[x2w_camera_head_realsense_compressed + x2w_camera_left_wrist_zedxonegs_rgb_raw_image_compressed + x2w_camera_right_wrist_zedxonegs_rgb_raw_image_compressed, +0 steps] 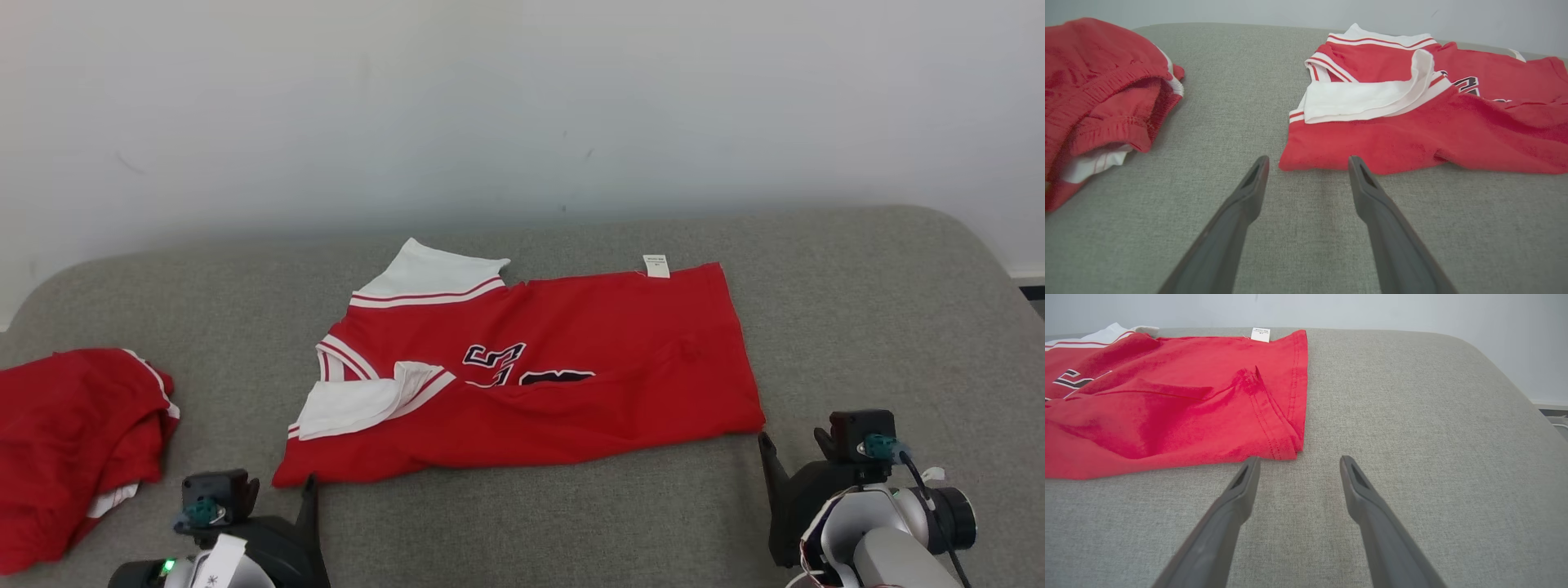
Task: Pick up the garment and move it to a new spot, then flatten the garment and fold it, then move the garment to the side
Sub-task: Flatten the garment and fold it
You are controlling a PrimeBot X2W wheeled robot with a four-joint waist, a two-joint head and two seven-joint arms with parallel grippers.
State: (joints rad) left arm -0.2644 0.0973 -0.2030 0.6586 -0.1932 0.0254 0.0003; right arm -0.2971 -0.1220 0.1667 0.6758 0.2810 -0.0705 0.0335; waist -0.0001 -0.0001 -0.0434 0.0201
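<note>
Your head view has the red jersey lying at the centre of the grey cushioned surface, with a second red garment at 9 o'clock. Your left wrist view shows the left claw apart, with the jersey's corner just past it at 12 o'clock. Your right wrist view shows the right claw apart, with the hem corner at 11 o'clock.

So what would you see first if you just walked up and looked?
The big red jersey with white trim jumps out first, lying sideways in the middle of the grey cushion. Next comes another red garment, bunched up at the cushion's left end. The left gripper and right gripper wait open by the jersey's two near corners, holding nothing.
</note>
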